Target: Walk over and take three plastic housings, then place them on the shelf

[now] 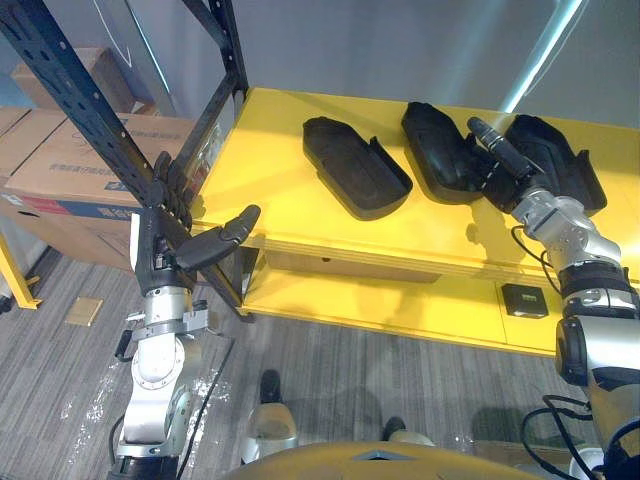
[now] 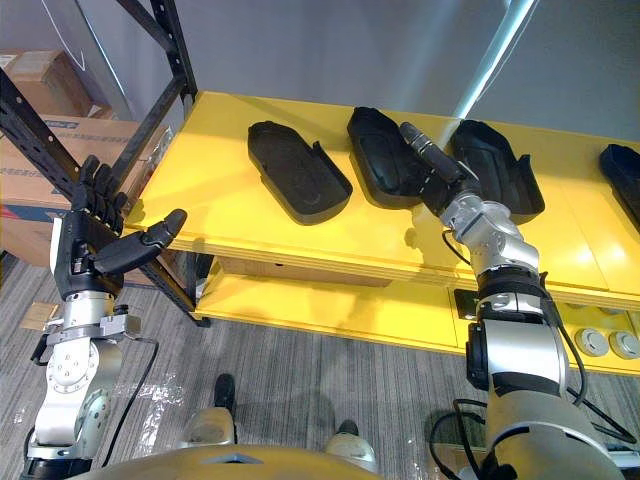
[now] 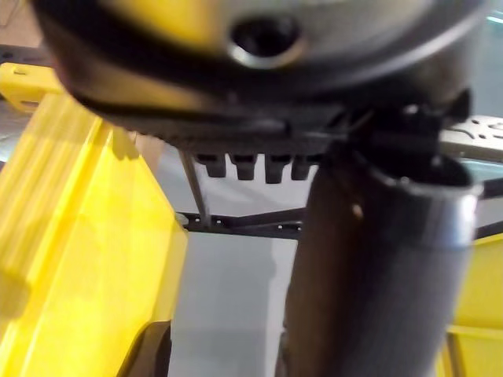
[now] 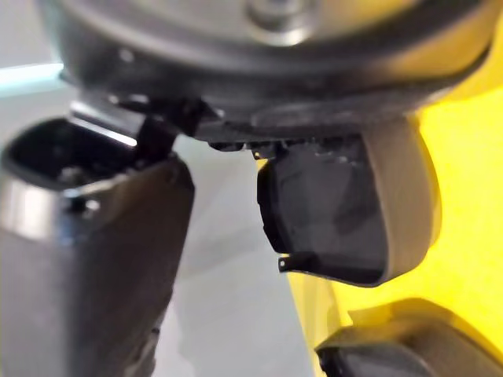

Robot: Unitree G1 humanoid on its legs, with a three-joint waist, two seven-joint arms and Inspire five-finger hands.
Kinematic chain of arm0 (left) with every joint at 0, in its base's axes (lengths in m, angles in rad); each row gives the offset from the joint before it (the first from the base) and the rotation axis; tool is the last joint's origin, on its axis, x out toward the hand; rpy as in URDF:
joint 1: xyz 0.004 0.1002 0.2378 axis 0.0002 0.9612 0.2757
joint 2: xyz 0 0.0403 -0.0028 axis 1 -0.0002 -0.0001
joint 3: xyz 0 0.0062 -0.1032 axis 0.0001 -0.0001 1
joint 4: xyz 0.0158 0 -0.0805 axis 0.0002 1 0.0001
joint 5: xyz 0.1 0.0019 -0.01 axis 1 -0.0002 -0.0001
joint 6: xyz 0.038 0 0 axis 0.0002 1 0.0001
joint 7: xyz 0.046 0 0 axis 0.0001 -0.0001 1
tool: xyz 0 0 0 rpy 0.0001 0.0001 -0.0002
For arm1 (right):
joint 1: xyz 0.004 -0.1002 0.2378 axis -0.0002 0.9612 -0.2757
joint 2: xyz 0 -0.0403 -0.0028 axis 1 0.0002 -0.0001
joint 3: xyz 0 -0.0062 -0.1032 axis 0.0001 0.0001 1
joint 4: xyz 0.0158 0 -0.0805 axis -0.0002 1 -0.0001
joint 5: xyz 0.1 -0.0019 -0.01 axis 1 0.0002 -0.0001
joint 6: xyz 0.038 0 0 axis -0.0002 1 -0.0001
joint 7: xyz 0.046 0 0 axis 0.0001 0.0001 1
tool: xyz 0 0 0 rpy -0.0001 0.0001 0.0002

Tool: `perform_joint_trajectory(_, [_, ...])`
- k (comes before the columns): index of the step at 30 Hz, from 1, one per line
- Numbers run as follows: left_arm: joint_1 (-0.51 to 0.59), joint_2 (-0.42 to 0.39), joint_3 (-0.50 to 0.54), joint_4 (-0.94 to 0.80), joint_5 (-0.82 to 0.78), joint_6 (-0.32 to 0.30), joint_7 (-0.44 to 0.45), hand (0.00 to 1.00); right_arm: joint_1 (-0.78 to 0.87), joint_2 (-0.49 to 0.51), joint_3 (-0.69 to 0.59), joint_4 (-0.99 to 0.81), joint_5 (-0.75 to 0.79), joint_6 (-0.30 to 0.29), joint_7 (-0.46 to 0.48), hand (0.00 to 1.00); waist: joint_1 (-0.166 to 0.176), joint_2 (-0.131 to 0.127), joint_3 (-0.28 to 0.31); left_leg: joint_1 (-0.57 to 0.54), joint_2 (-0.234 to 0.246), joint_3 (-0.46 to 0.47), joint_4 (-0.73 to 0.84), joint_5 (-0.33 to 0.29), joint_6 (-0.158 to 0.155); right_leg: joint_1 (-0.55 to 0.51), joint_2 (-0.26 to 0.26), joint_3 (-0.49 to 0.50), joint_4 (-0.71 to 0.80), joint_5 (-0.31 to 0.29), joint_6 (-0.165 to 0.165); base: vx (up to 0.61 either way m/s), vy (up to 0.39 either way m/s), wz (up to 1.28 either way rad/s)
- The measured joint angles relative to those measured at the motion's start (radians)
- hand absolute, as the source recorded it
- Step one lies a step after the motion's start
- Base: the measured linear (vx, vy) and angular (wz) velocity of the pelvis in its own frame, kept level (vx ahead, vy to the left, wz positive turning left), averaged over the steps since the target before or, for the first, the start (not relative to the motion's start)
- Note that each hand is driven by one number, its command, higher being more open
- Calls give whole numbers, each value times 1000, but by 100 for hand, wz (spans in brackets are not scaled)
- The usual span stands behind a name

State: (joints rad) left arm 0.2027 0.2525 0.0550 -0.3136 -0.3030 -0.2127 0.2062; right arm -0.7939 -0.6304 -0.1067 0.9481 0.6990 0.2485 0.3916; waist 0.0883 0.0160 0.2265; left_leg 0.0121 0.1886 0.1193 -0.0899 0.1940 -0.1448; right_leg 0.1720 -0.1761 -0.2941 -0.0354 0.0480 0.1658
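Note:
Three black plastic housings lie in a row on the yellow shelf top (image 1: 260,190): the left one (image 1: 355,165), the middle one (image 1: 438,150) and the right one (image 1: 560,160). My right hand (image 1: 497,155) reaches over the shelf between the middle and right housings, fingers stretched out straight and held well above the housings, curled round nothing. In the right wrist view a housing (image 4: 346,212) shows just past the fingers. My left hand (image 1: 170,235) is raised beside the shelf's left end, open, thumb out, holding nothing.
A black rack upright (image 1: 95,120) runs slantwise just behind the left hand. Cardboard boxes (image 1: 60,165) stand at the left. A fourth housing (image 2: 625,170) lies at the far right. A small black box (image 1: 524,300) sits on the lower yellow shelf.

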Motion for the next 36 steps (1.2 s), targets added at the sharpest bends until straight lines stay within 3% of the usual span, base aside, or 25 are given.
perform_joint_trajectory(7, [0,3,23,0,0,0,-49,100,47,0,2,0,95,44,140,100,10,-8,-4,1,1,0,0,0,0,4,2,-2,-1,-1,-1,0,0,0])
perform_joint_trajectory(10, [1,16,43,0,-1,0,-60,100,79,0,2,-4,102,51,162,100,17,-25,-14,1,1,0,0,-4,3,5,2,-3,-3,-2,-2,0,0,0])
perform_joint_trajectory(14, [3,46,44,-1,-1,0,-65,100,124,0,16,-51,101,51,150,100,19,-45,-25,1,1,0,0,-5,2,5,2,-3,-3,-2,-2,0,0,0])
perform_joint_trajectory(19, [4,45,43,-2,0,0,-65,100,169,-1,23,-126,100,45,83,100,17,-52,-30,2,1,2,0,-5,2,3,1,-2,-4,-3,-2,0,0,0])
perform_joint_trajectory(26, [38,7,42,-47,0,-5,-61,100,280,-1,-6,-412,79,-75,-95,100,6,-46,-30,-4,-9,15,0,-7,-5,-17,-11,7,6,-4,-3,1,0,-5])
perform_joint_trajectory(28, [38,-11,43,-47,0,-15,-57,100,282,0,-25,-566,49,-143,-138,100,-12,-40,-32,-4,-10,15,0,-7,-5,-19,-12,9,8,-3,1,-2,-2,-2])
perform_joint_trajectory(33, [20,-25,41,-49,0,-30,-57,100,284,10,-83,-818,9,-330,-177,100,-17,-25,-46,0,-7,32,0,-5,-3,-35,-13,27,16,-3,0,2,-7,-10])
perform_joint_trajectory(36, [4,-26,39,-49,0,-33,-58,100,286,34,-92,-889,-49,-378,-201,100,-30,-20,-56,0,-5,38,0,-6,-4,-42,-13,27,15,-6,-3,-24,-11,-6])
